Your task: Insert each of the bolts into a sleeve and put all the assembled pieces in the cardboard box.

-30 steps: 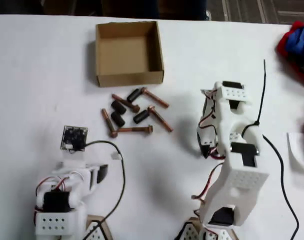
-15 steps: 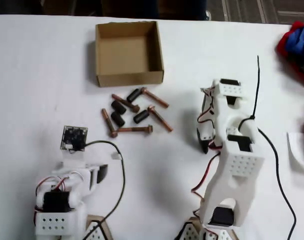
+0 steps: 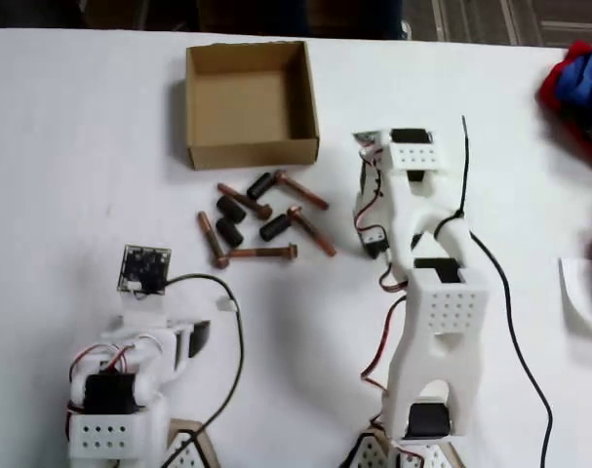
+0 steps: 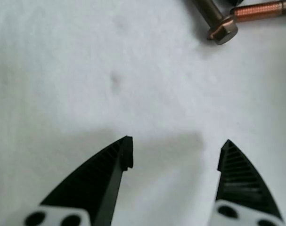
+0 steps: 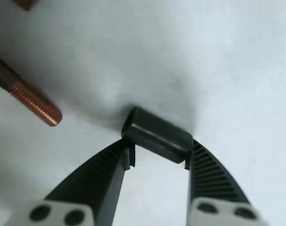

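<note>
Several copper bolts (image 3: 261,252) and black sleeves (image 3: 230,208) lie in a loose pile just in front of the open cardboard box (image 3: 250,148). To the right of the pile is my right gripper (image 3: 375,246). In the right wrist view it (image 5: 158,159) is shut on a black sleeve (image 5: 157,134), held across its fingertips above the table, with a bolt's threaded end (image 5: 36,106) close by. My left gripper (image 4: 176,150) stands open over bare table, near the front left. Two bolt ends (image 4: 223,28) lie beyond it.
The table is white, and the left arm carries a small circuit board (image 3: 144,268) on a black cable. Coloured cloth (image 3: 578,78) lies at the far right edge, and a white curved object (image 3: 580,302) sits at the right.
My right arm has swung left and away from the front edge, carrying the sleeve closer to the pile. The left arm has kept still.
</note>
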